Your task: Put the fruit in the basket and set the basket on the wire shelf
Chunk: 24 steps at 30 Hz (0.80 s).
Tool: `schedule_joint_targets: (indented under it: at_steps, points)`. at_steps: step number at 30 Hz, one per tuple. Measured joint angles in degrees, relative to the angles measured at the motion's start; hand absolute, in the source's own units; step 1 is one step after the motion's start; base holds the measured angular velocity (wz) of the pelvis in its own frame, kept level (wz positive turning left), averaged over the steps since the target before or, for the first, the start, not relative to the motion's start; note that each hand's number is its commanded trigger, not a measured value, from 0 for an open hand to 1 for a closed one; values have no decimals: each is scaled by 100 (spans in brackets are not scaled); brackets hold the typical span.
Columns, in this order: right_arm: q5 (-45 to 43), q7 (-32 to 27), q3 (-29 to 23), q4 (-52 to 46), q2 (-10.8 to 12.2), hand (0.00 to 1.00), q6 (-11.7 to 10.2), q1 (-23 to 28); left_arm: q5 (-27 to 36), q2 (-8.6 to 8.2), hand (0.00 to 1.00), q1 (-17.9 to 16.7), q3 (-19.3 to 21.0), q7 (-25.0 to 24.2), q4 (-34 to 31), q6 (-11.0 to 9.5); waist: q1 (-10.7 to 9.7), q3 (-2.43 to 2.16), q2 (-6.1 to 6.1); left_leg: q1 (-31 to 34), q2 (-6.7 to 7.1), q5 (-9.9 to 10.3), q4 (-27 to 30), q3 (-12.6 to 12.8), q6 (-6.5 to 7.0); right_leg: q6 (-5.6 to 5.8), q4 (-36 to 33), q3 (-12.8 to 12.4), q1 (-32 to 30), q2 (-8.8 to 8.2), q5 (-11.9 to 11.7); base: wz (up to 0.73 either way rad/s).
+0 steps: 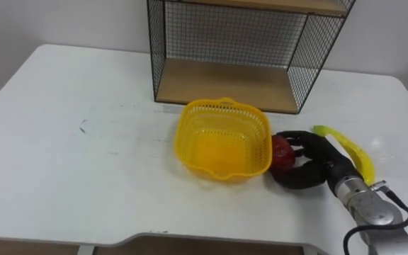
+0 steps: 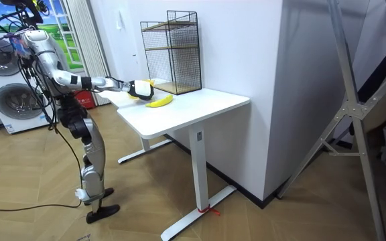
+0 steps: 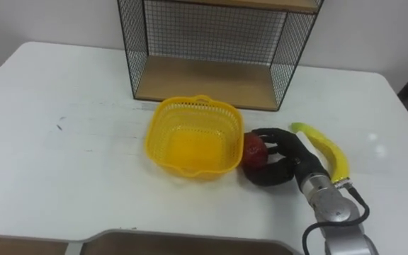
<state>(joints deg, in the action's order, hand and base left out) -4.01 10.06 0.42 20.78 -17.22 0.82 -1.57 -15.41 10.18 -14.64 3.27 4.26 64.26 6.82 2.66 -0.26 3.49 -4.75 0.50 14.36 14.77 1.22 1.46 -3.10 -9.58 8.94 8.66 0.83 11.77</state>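
Observation:
An empty yellow plastic basket sits on the white table, in front of the wire shelf. Just right of the basket lies a red apple, and my right hand has its black fingers curled round it on the tabletop. A yellow banana lies to the right of that hand. In the room view I stand at the table's front side with my right arm stretched over it toward the banana.
The wire shelf has a wooden bottom board and an upper board, open at the front. The white table has wide bare room on its left half. Its front edge runs close below the basket.

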Motion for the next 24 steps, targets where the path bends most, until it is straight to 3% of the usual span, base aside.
schedule_joint_targets:
  at_steps: [5,16,24]
  points:
    - [322,-16,-35,108,4,100,11,1,-1,-16,0,-53,92,0,-1,-12,-60,-1,38,-88,10,-2,-15,11,3,21,5,-13,36,-20,15,0]
    - [853,-535,-613,116,2,100,7,39,-5,-13,0,-131,298,1,-12,-136,-70,13,82,-193,20,-25,-118,54,44,56,-5,-90,31,-59,24,-3]
    - [873,-747,-634,104,-1,100,4,35,-4,-14,0,-88,336,1,-14,-227,-63,21,75,-193,17,-25,-127,89,44,56,-8,-95,21,-56,24,0]
